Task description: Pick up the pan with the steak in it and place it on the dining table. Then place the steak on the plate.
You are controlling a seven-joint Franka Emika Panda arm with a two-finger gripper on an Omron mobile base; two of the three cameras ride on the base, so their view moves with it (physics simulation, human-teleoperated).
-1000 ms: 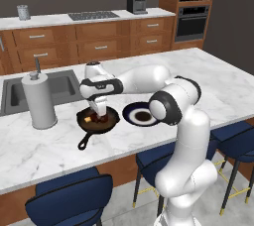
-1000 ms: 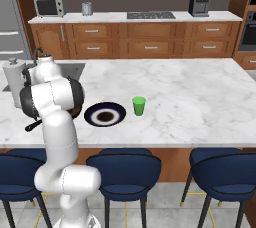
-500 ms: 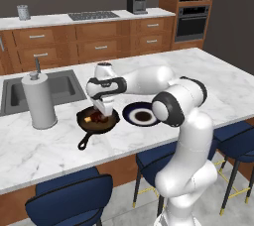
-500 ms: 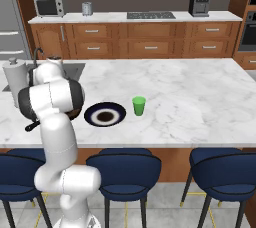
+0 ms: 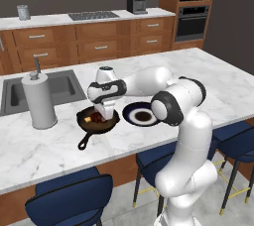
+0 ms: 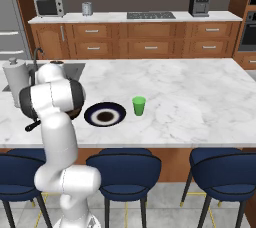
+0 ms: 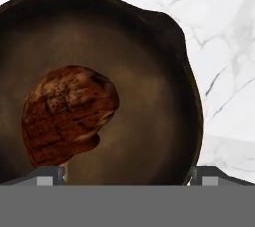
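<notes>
The tool (image 5: pixel 101 114) hangs low over the pan (image 5: pixel 97 121), its two tips wide apart and gripping nothing. In the hand view the left tip sits over the pan's inside and the right tip at the pan's (image 7: pixel 149 71) right rim, with the steak (image 7: pixel 67 114) lying ahead of the left tip. Whether the tips touch the pan floor is hard to tell from here.

The pan stands on the table (image 5: pixel 49 150), near its front edge, its short handle pointing toward the near left. The steak (image 5: pixel 95 117) is a small reddish-brown lump with darker char marks and a pale bit at its near end, much smaller than the pan's brownish inside.

The plate (image 5: pixel 141 115) lies just right of the pan, apart from it. In the right base view the plate (image 6: pixel 105 116) has a green cup (image 6: pixel 139 106) to its right. A paper towel roll (image 5: pixel 39 101) stands left of the pan.
</notes>
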